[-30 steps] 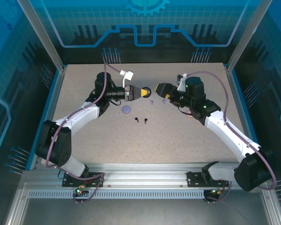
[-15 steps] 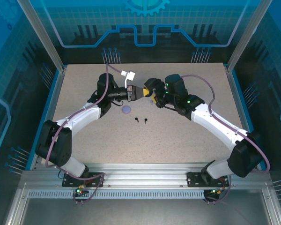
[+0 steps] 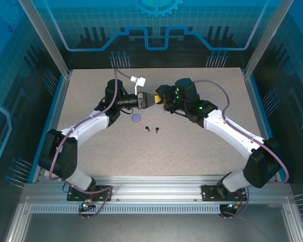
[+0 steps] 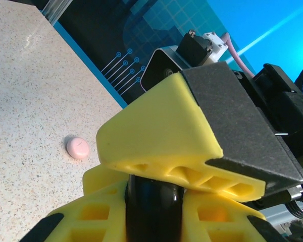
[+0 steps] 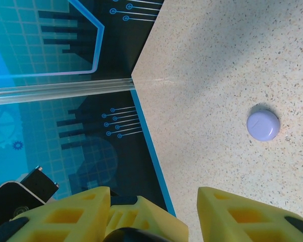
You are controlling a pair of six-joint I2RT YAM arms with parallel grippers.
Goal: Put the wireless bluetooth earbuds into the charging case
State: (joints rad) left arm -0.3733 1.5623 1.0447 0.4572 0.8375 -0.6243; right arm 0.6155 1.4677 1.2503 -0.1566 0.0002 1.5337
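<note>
The left fingers [image 4: 98, 204] are clenching a black round case [image 4: 154, 201], holding it above the far middle of the surface [image 3: 202, 151]. The right fingers [image 5: 237, 214] are meeting it from the right, spread apart, one lying across its top. Whether they are gripping it, I cannot tell. Two black earbuds [image 3: 156, 130] are lying nearer on the surface, just right of a lavender case [image 5: 263, 125]. A pink case [image 4: 78, 147] is resting apart.

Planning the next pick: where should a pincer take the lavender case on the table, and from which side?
Take the lavender case across its round rim, straight down from above, I'd say. It lies flat on the table as a low smooth dome, so the top offers no hold, and bare surface rings it.
</note>
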